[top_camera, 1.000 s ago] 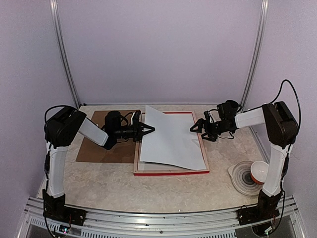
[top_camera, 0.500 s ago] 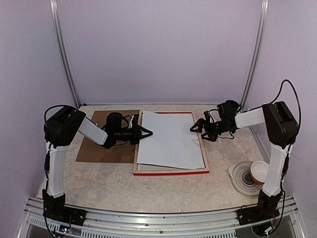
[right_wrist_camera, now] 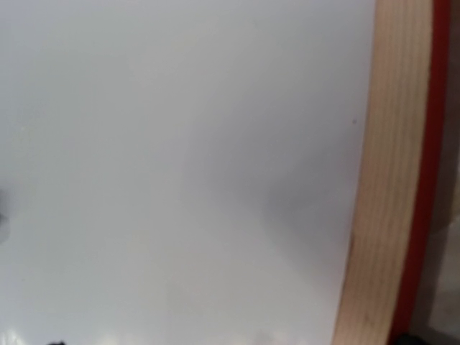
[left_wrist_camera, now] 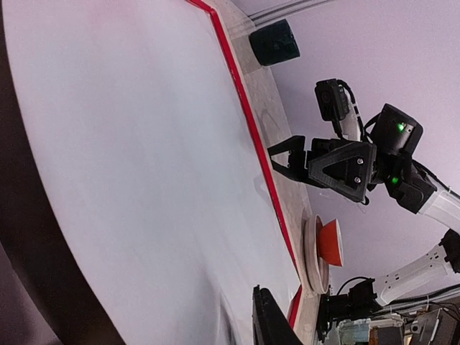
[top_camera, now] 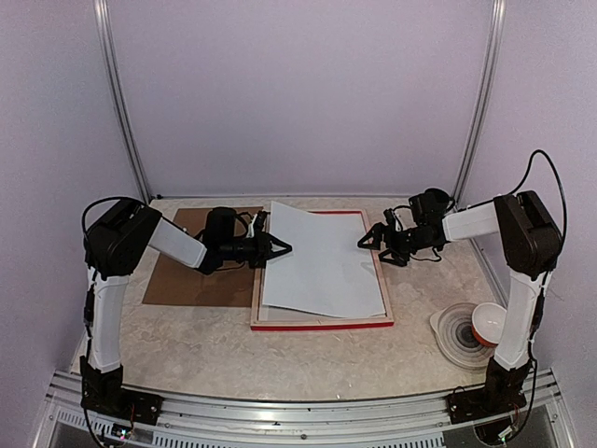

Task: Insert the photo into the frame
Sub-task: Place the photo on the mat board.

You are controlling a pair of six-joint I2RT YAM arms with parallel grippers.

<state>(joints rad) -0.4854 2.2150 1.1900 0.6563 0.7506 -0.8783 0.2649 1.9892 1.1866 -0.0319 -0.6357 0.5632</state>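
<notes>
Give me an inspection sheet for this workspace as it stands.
Surface: pale marbled table.
Job's things: frame lies back up, pale wood showing, edges red. The photo lies on it white side up and skewed, its far left corner past the frame's far rail; not seated.
Clutter: brown board left of the frame; plate with an orange-and-white bowl on it at the near right.
Grippers: left gripper at the photo's left edge, grip unclear; right gripper open, at the frame's right rail.
Cables: black cable loops over the right arm.
Surroundings: plain pale walls, metal posts in the far corners.
</notes>
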